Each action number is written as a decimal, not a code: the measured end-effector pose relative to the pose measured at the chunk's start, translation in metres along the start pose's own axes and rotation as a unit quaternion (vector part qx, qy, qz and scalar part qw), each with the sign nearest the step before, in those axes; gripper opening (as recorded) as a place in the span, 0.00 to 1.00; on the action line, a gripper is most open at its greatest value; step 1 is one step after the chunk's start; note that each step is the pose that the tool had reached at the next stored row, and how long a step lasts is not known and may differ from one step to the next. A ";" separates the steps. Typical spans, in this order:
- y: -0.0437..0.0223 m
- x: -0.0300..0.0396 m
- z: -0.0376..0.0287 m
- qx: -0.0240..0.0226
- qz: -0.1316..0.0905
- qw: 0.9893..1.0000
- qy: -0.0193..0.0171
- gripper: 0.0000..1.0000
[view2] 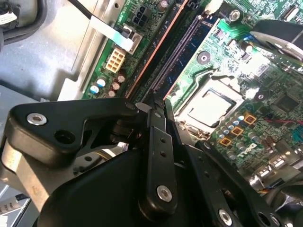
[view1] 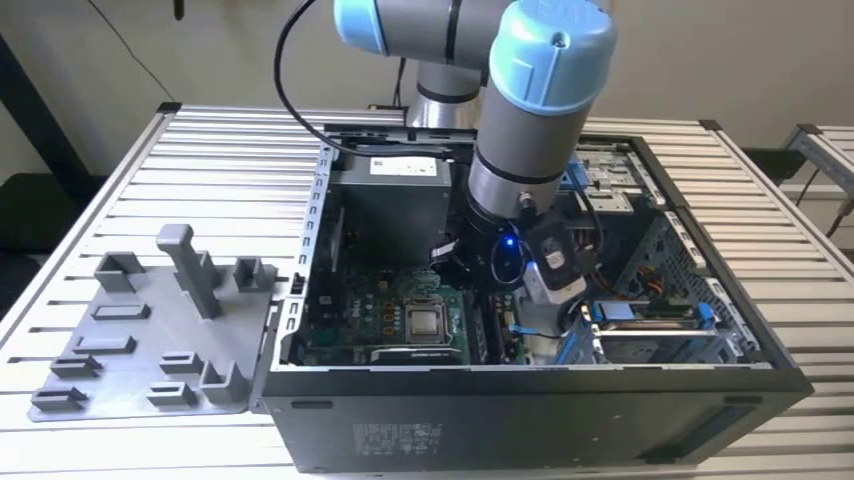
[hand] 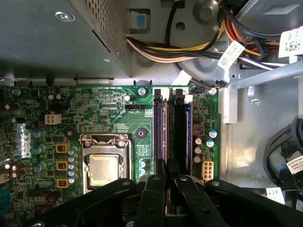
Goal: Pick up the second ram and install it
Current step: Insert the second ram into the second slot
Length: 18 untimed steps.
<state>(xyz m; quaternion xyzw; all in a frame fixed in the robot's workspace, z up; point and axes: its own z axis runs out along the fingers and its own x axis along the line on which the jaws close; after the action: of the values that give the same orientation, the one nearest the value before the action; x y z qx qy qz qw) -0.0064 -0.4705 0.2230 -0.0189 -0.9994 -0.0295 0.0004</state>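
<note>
Hand [hand: 167, 182] letting go of second ram [hand: 179, 130], seated in mobo [hand: 109, 113] slot.

Even daylight in the exterior view; the computer case [view1: 534, 420] interior sits shadowed. Glare washes the motherboard [view2: 265, 71] (second wrist view), soft at close range.

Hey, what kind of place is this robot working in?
Likely a lab or test bench for computer assembly: an open PC case lies on a slatted metal table, beside a grey parts tray, with the arm's hand over the motherboard's memory slots.
</note>
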 end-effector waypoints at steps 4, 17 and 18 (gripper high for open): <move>-0.0001 -0.0001 0.0009 0.000 0.004 1.000 0.000 0.14; -0.0001 -0.0001 0.0040 0.000 0.004 1.000 0.000 0.14; -0.0001 0.0000 0.0040 0.000 0.003 1.000 0.000 0.14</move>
<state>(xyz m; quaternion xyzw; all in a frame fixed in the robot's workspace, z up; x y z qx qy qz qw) -0.0064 -0.4705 0.2190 -0.0215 -0.9993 -0.0295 0.0003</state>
